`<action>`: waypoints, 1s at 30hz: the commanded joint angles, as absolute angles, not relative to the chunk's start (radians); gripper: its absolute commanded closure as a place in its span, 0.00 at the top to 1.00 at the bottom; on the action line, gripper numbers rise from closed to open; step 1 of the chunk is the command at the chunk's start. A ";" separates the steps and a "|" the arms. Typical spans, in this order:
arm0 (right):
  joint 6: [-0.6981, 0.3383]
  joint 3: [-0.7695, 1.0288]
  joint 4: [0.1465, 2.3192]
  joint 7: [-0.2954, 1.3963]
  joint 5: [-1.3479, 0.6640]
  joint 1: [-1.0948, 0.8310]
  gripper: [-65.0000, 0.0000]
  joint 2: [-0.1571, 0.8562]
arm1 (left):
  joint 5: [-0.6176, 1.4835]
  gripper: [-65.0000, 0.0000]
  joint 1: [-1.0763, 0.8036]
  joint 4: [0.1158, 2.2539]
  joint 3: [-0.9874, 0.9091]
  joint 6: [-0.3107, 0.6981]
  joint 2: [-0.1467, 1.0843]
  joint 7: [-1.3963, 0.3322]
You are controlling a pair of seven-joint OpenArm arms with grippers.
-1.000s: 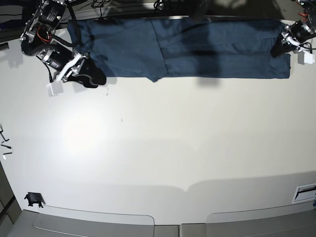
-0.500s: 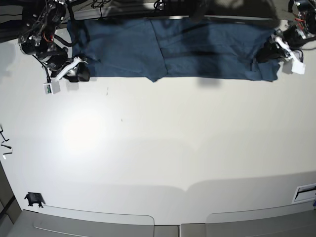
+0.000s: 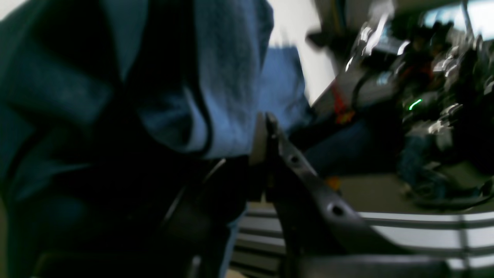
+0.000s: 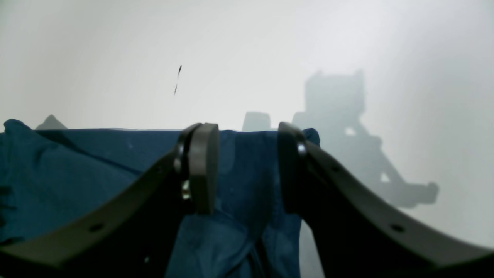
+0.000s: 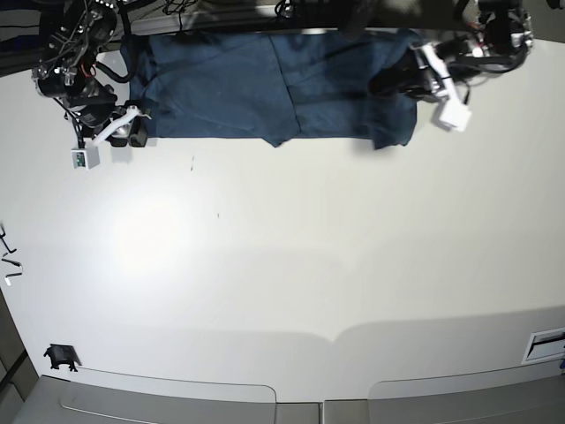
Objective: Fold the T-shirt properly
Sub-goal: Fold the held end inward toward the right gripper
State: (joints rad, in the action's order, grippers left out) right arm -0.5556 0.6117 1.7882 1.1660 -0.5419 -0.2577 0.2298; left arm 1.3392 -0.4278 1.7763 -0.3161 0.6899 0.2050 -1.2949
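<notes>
The dark navy T-shirt (image 5: 265, 84) lies in a flat band along the table's far edge. Its right end is lifted and drawn inward, and my left gripper (image 5: 390, 85) is shut on that end. In the left wrist view the cloth (image 3: 227, 77) hangs bunched over the closed fingers (image 3: 270, 154). My right gripper (image 5: 135, 132) sits at the shirt's near left corner. In the right wrist view it (image 4: 247, 170) stands open, with the shirt's edge (image 4: 96, 173) lying beneath and between the two pads.
The white table (image 5: 282, 265) stretches toward the front. A small black object (image 5: 60, 356) sits at the front left. A white slotted part (image 5: 546, 344) is at the front right. Cables and arm bases crowd the far edge.
My left gripper has carried the shirt's right end leftward over the rest of the cloth. My right gripper has drawn back up and left to the shirt's left corner.
</notes>
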 commanded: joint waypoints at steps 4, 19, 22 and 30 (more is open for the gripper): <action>-0.555 0.617 1.806 1.141 -0.553 -0.250 0.36 0.244 | 1.203 0.00 -0.382 1.794 -0.202 0.698 0.210 -1.158; -0.555 0.617 1.806 1.140 -0.554 -0.249 0.36 0.243 | 0.882 0.00 -0.329 1.793 0.022 0.698 0.192 -1.011; -0.555 0.617 1.806 1.140 -0.560 -0.249 0.36 0.243 | 0.860 0.00 -0.329 1.793 0.022 0.698 0.176 -0.991; -0.555 0.617 1.806 1.140 -0.560 -0.249 0.36 0.243 | 0.857 0.00 -0.327 1.793 0.022 0.698 0.174 -0.970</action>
